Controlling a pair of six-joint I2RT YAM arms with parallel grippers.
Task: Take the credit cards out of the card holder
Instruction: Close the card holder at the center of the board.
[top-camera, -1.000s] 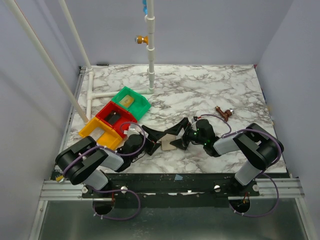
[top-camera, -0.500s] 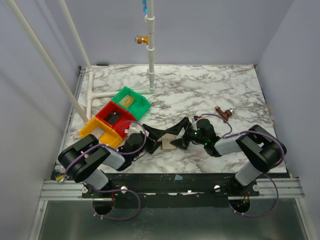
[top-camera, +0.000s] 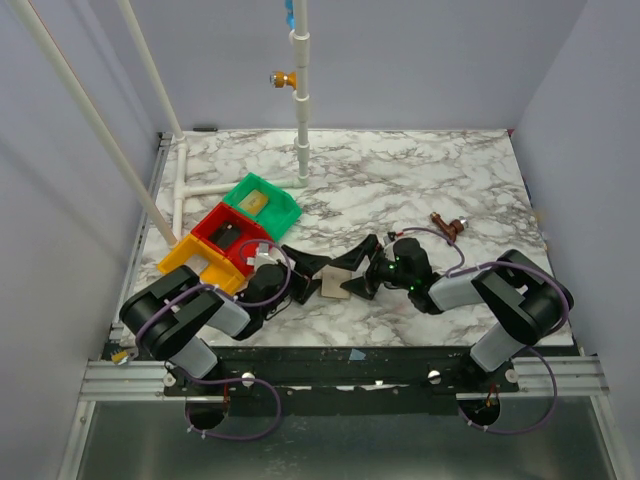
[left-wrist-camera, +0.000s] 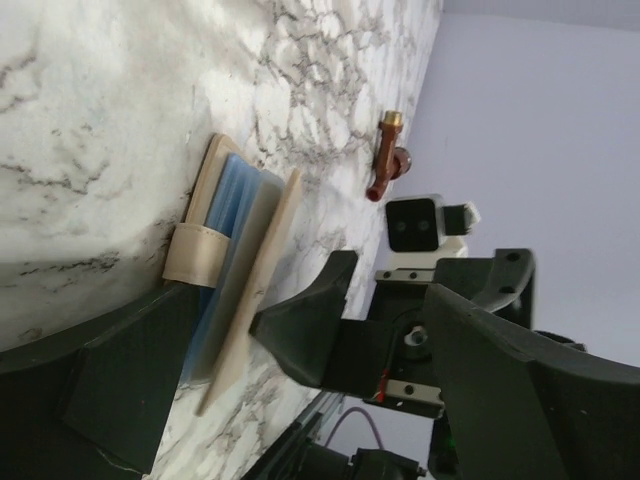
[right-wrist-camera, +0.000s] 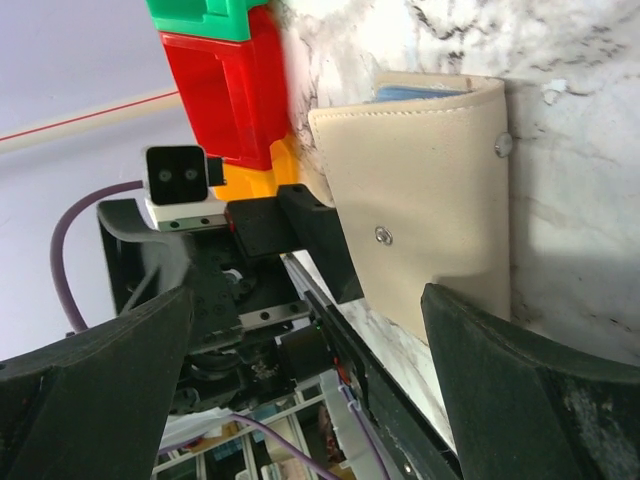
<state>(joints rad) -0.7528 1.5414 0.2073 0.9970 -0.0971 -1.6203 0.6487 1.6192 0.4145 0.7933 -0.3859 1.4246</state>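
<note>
The tan card holder lies flat on the marble between my two grippers. In the right wrist view its beige flap carries a small stud. The left wrist view shows the card holder edge-on, with grey-blue layers between the flaps and a tan strap. I cannot tell credit cards from lining there. My left gripper is open at its left side and my right gripper is open at its right side. Neither grips it. A small tan-gold card lies in the green tray.
Green, red and orange trays stand in a row left of the grippers. A brown fitting lies at the right. A white pipe post and pipe frame stand at the back left.
My left gripper has edged slightly toward the back. The right arm and the card holder have hardly moved.
</note>
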